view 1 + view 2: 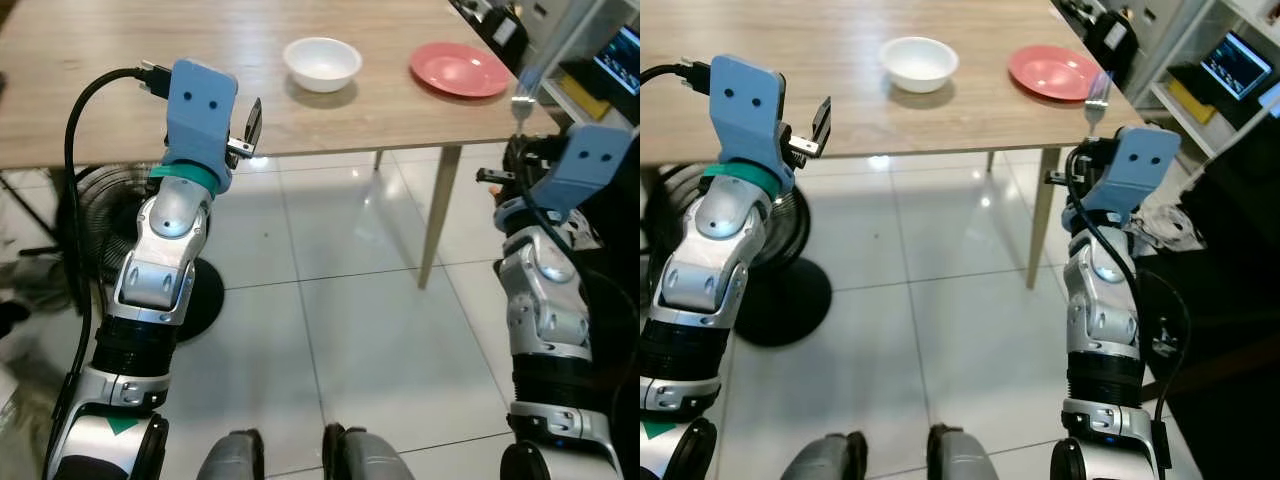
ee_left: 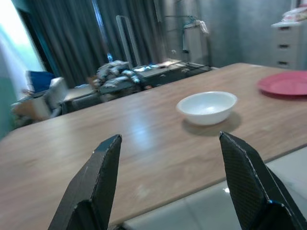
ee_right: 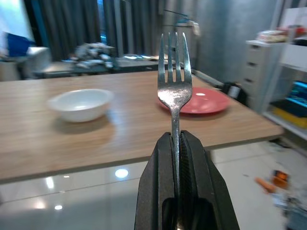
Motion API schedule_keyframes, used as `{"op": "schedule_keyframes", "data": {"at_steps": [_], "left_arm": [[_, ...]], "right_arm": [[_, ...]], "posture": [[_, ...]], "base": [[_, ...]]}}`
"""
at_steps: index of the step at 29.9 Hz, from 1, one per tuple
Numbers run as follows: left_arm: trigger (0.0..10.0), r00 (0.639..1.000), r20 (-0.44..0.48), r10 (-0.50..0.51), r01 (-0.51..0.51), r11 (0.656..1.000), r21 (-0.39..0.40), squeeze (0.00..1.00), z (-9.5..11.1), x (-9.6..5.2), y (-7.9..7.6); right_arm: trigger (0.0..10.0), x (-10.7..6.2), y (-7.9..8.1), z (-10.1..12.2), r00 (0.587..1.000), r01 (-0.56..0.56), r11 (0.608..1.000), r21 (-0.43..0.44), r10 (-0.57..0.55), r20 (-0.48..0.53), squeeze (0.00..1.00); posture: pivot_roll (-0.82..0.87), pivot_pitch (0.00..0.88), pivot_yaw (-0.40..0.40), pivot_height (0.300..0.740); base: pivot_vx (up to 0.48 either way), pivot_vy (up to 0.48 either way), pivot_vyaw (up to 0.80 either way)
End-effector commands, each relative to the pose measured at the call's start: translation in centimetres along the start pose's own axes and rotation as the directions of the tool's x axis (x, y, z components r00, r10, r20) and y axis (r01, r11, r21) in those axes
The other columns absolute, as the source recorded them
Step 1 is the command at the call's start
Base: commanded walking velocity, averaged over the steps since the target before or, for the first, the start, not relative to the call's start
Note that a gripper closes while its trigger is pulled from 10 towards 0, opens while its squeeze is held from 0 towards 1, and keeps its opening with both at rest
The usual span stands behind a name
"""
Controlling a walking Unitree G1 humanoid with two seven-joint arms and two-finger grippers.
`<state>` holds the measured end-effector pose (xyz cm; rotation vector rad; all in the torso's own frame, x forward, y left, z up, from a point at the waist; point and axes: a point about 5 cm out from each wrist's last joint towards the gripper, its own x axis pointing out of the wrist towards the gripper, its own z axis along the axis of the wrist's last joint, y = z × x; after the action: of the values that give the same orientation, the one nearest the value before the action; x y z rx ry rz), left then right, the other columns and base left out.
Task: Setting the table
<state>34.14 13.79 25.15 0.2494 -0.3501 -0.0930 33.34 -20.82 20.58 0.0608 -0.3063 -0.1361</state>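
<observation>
Left eye view. The robot stands at the near edge of the wooden bench (image 1: 150, 80), on which a white bowl (image 1: 322, 62) and, beside it toward the right corner, a pink plate (image 1: 459, 68) rest apart from each other. The left end effector (image 1: 250, 125) is raised at the bench edge with its fingers spread and empty. The step in hand appears to be laying the fork by the plate; it is best done by carrying the fork over the bench corner, lowering it flat beside the plate rather than on it, and only then releasing.

Right eye view. The right end effector (image 1: 1092, 122) is held off the bench's right corner, near the plate, with the fork (image 1: 1096, 95) standing upright from it, tines uppermost. The arm should clear the bench edge and leg before descending.

Left wrist view. Two black fingers (image 2: 96, 187) stand wide apart with nothing between them; bowl and plate lie beyond.

Right wrist view. The black fingers (image 3: 158, 191) are closed on the fork's handle. The fork is bright metal with four tines, slender-necked and upright, gripped high on the handle, so tilting it level before release should prevent it from toppling.
</observation>
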Motion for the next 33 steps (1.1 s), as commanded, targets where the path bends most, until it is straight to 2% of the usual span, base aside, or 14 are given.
{"op": "schedule_keyframes", "data": {"at_steps": [1, 16, 22, 25, 33], "left_arm": [[10.0, 1.0, -0.015, -0.011, 0.011, 1.0, -0.003, 0.0, -0.43, -0.06, -0.32], [10.0, 1.0, -0.004, -0.021, 0.021, 1.0, -0.008, 0.0, -0.44, 0.04, -0.67], [10.0, 1.0, -0.003, -0.022, 0.022, 1.0, -0.014, 0.0, -0.41, 0.06, -0.71], [10.0, 1.0, -0.004, -0.022, 0.022, 1.0, -0.017, 0.0, -0.42, 0.07, -0.74], [10.0, 1.0, -0.007, -0.021, 0.021, 0.999, -0.036, 0.0, -0.42, 0.13, -0.82]], "right_arm": [[10.0, -0.15, -0.44, -0.14, 1.0, 0.014, 1.0, -0.009, -0.014, -0.003, 0.0], [10.0, -0.17, -0.66, -0.29, 1.0, 0.012, 1.0, -0.014, -0.012, -0.005, 0.0], [10.0, -0.17, -0.58, -0.43, 1.0, 0.003, 1.0, -0.017, -0.003, -0.019, 0.0], [10.0, -0.15, -0.63, -0.56, 0.999, 0.013, 1.0, 0.02, -0.013, -0.033, 0.0], [10.0, -0.18, -0.57, -0.42, 1.0, 0.011, 1.0, 0.011, -0.011, -0.024, 0.0]], "posture": [[0.07, 0.0, 0.013, 0.74], [0.06, 0.0, 0.014, 0.74], [0.06, 0.0, 0.014, 0.74], [0.06, 0.0, 0.013, 0.74], [0.06, 0.001, 0.016, 0.74]], "base": [[-0.371, 0.0, 0.0], [-0.335, 0.0, 0.0], [0.0, 0.0, 0.0], [0.0, 0.0, -0.8], [0.0, 0.0, -0.8]]}}
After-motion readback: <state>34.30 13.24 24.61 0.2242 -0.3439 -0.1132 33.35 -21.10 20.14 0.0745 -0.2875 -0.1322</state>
